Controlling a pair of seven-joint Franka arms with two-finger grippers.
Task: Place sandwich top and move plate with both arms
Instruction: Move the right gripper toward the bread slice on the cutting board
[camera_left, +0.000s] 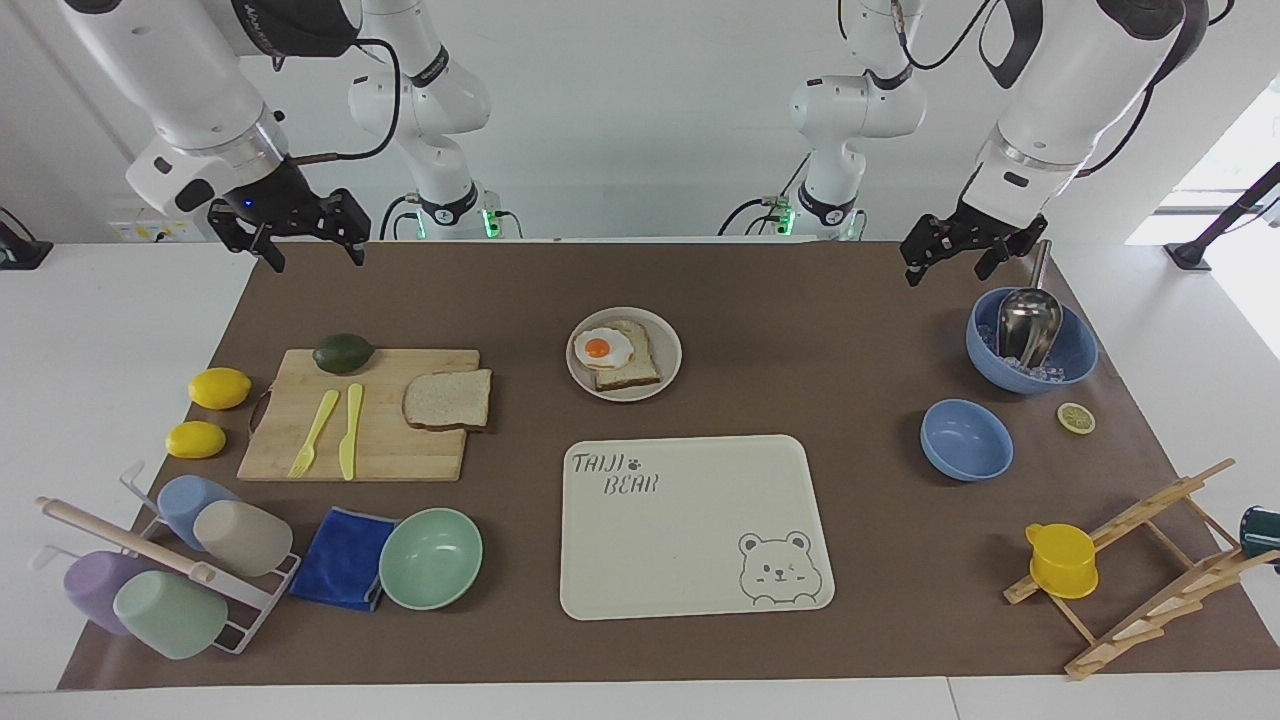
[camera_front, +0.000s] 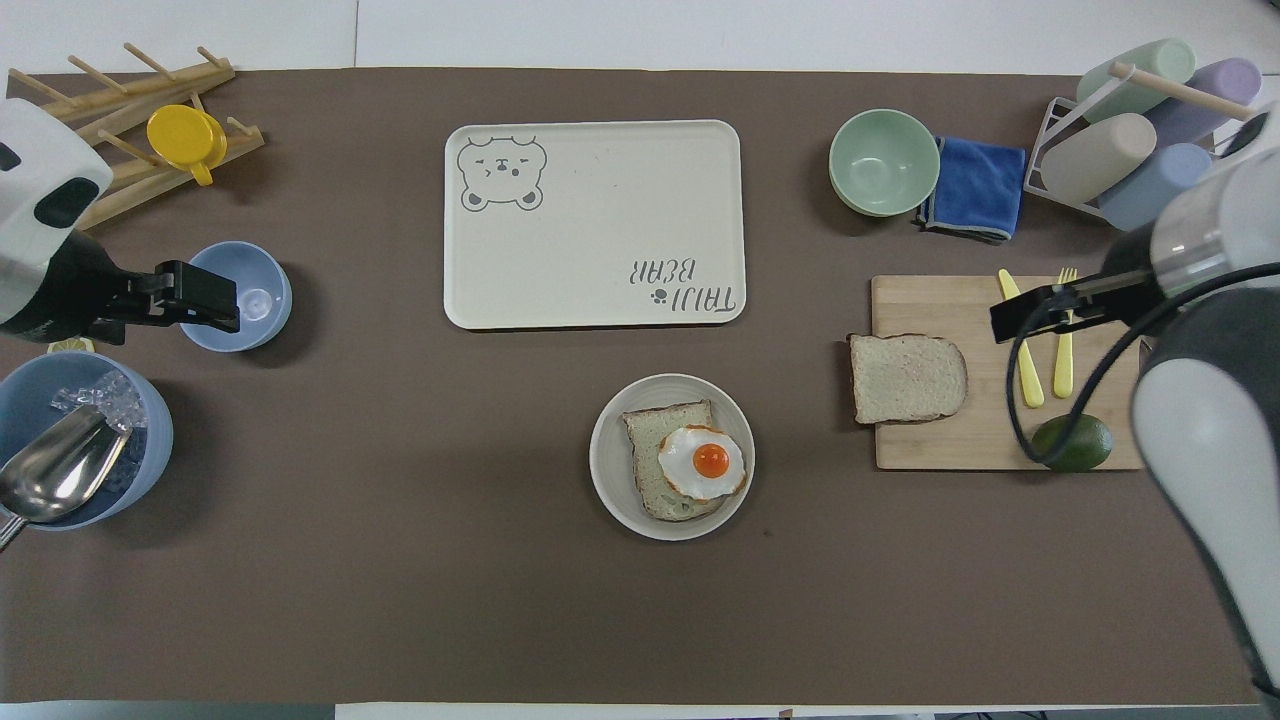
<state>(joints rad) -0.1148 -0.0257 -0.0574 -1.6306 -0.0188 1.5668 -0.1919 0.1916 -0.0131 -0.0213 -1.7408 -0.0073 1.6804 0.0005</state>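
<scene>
The right gripper (camera_left: 310, 240) is hanging in the air with its fingers spread open and nothing between them, over the brown mat at the right arm's end of the table. In the facing view it is standing at about 11 o'clock from the wooden cutting board (camera_left: 300, 450). The left gripper (camera_left: 958, 250) is also open and empty; it is waiting high over the mat at about 11 o'clock from the big blue bowl (camera_left: 1075, 350), which is holding ice and a metal scoop (camera_left: 1025, 322).

The sandwich top (camera_left: 448, 399) is lying flat on the cutting board, on the edge of the board that is toward the plate. No gripper is touching it. On the same board a yellow fork (camera_left: 313, 433), a yellow knife (camera_left: 349, 430) and a green avocado (camera_left: 343, 352) are resting. The plate (camera_left: 672, 350) is sitting near the middle of the mat, at about 2 o'clock from the sandwich top. It is carrying the lower bread slice (camera_left: 636, 368) with a fried egg (camera_left: 603, 348) on it. The cream bear tray (camera_left: 690, 560) is lying at 6 o'clock from the plate, farther from the robots, and nothing is lying on it.

In my judgement no step of the task is finished yet. The bread is not picked up, the egg is not covered, and the plate is not moved. Picking up the sandwich top, laying it on the egg and carrying the plate with both arms are all left.
</scene>
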